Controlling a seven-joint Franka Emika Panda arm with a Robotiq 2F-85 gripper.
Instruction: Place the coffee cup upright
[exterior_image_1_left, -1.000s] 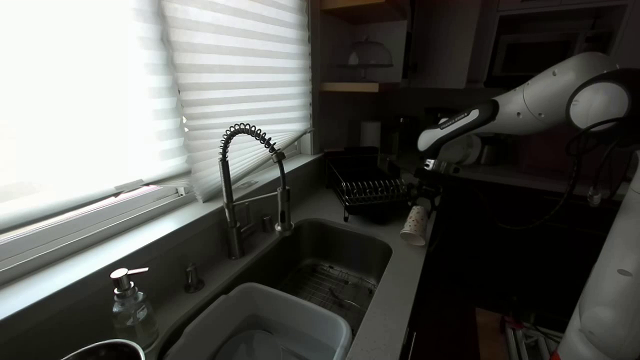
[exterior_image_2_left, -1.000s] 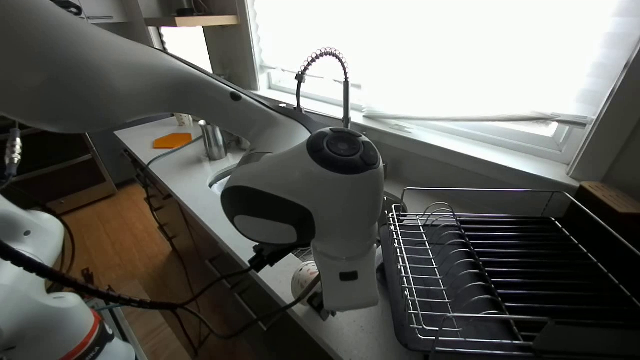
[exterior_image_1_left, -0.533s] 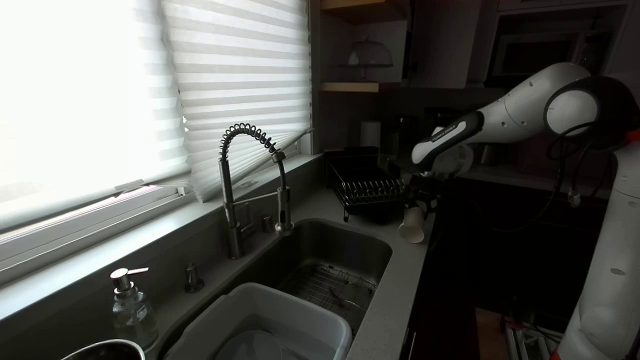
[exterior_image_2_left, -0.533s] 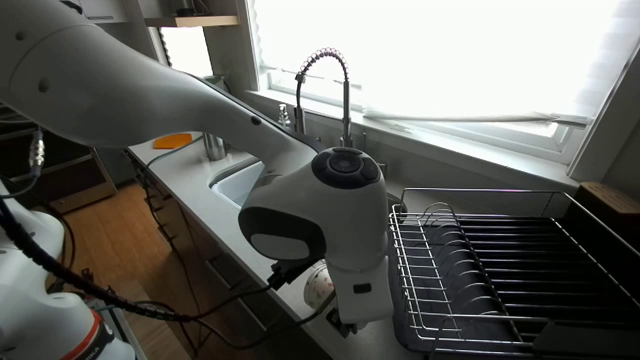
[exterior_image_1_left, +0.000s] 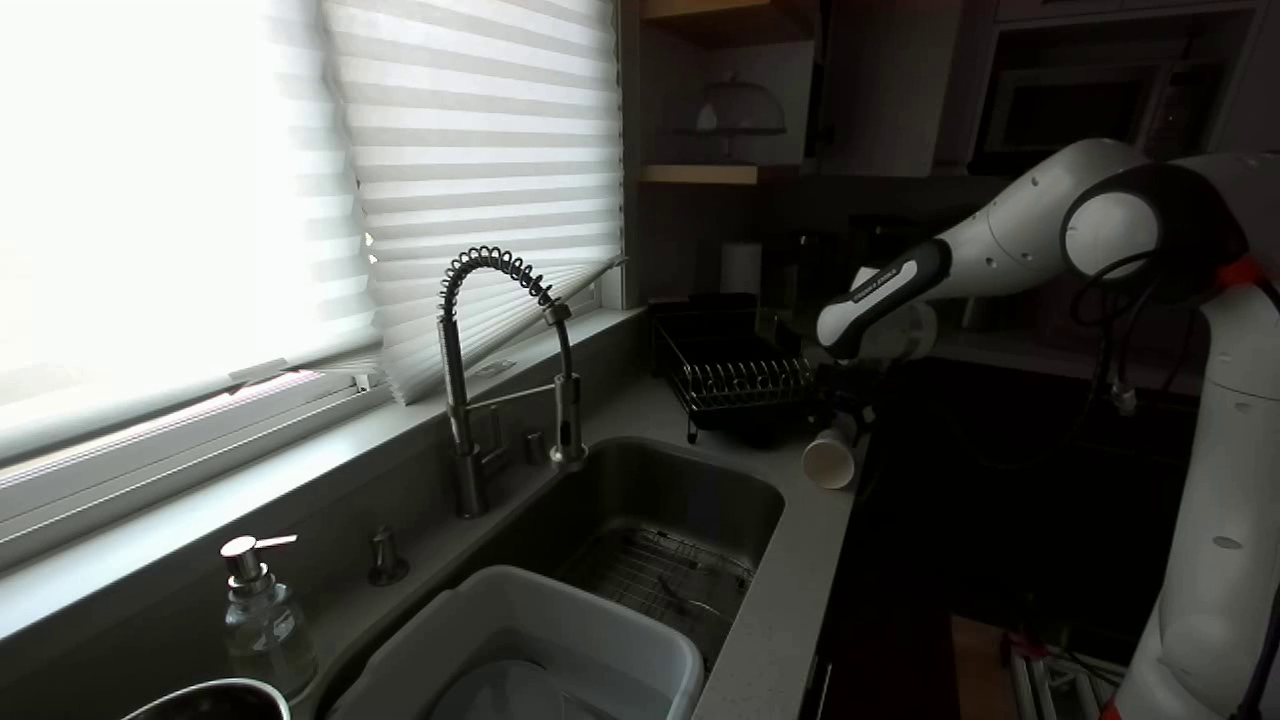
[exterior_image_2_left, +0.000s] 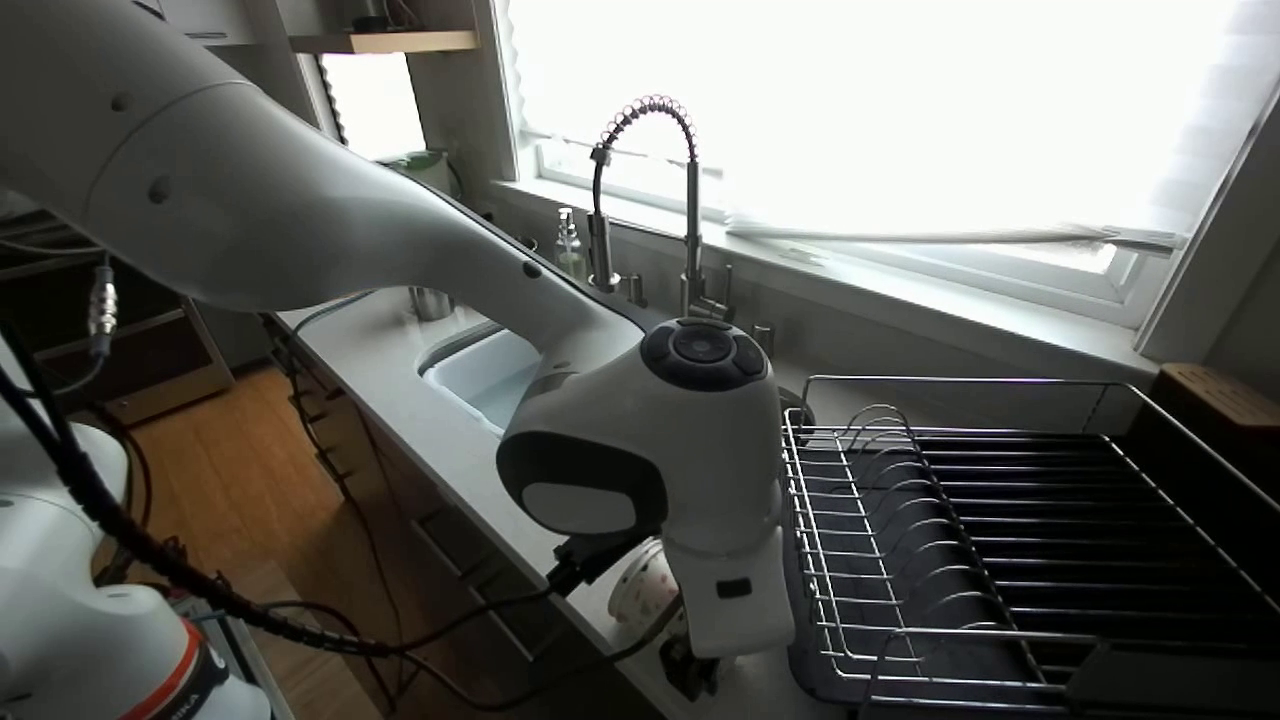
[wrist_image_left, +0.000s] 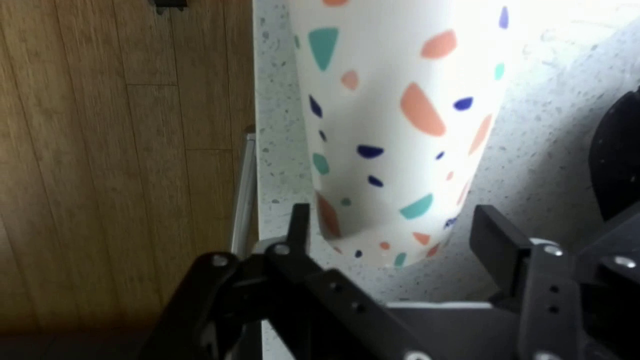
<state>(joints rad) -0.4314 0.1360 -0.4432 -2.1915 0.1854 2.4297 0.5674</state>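
The coffee cup (exterior_image_1_left: 828, 466) is white with coral, teal and dark blue flecks. It appears to lie on its side on the counter near the front edge, its open mouth facing the camera in an exterior view. Its patterned side shows in an exterior view (exterior_image_2_left: 642, 590) and fills the upper middle of the wrist view (wrist_image_left: 395, 120). My gripper (wrist_image_left: 392, 227) is open, one finger on each side of the cup's closed end, with a gap at both sides. In one exterior view the gripper (exterior_image_1_left: 845, 400) is just behind the cup (exterior_image_2_left: 690, 665) and in the other in front of it, its fingers dark and partly hidden.
A silver wire dish rack (exterior_image_1_left: 745, 385) stands close beside the gripper; it also shows in an exterior view (exterior_image_2_left: 960, 545). The sink (exterior_image_1_left: 690, 465) with a pale tub (exterior_image_1_left: 640, 610) and a tall faucet (exterior_image_1_left: 455, 400) lie along the counter. The counter edge drops to a wood floor (wrist_image_left: 125, 175).
The arm has come lower and shifted in both exterior views. The cup has gone from tilted mouth-down below the gripper to lying flatter, with its mouth facing the camera.
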